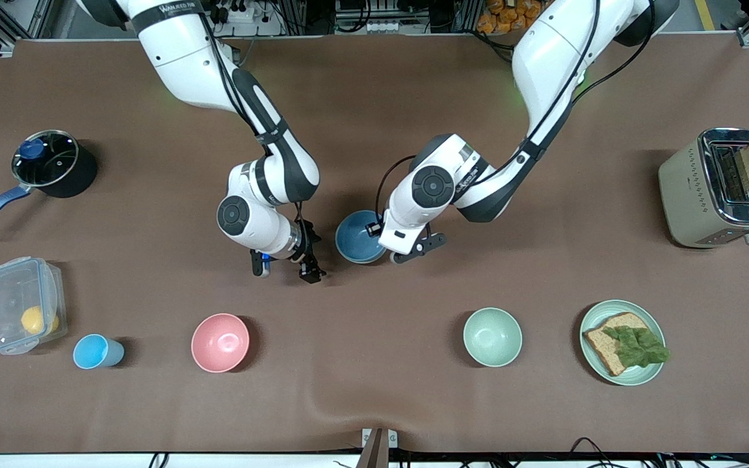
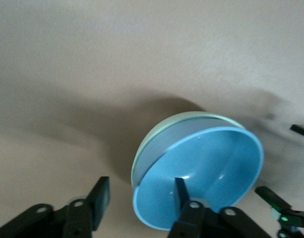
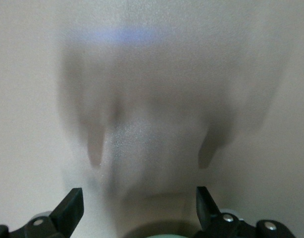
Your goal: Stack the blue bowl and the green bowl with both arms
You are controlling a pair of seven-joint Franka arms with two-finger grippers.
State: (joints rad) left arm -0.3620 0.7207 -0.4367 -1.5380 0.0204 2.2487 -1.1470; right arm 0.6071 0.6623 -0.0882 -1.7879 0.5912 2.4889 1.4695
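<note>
The blue bowl [image 1: 358, 238] sits near the middle of the table, nested inside the green bowl [image 2: 157, 136]; in the left wrist view a thin sage-green rim shows around the blue one on one side, and the blue bowl lies a little tilted in it. In the front view only the blue bowl shows, partly covered by the left arm's wrist.

The left gripper [image 1: 413, 250] hangs just beside the stack, toward the left arm's end of the table. Its jaws stand wide apart and hold nothing: one finger [image 2: 180, 189] shows in front of the blue bowl's inner wall, the other is out over bare tablecloth.

The right gripper [image 1: 287, 263] is low over the brown tablecloth [image 1: 374, 97], near the stack toward the right arm's end. Its jaws are also spread wide and empty, with their shadows on the cloth below.

Nearer the front camera stand a pink bowl [image 1: 220, 342], a paler mint-green bowl [image 1: 492, 337], a light-blue cup [image 1: 96, 351], and a green plate [image 1: 592, 318] with bread and lettuce. A toaster [image 1: 686, 188] stands at the left arm's end, a lidded saucepan [image 1: 56, 164] and a clear plastic box [image 1: 20, 302] at the right arm's end.
</note>
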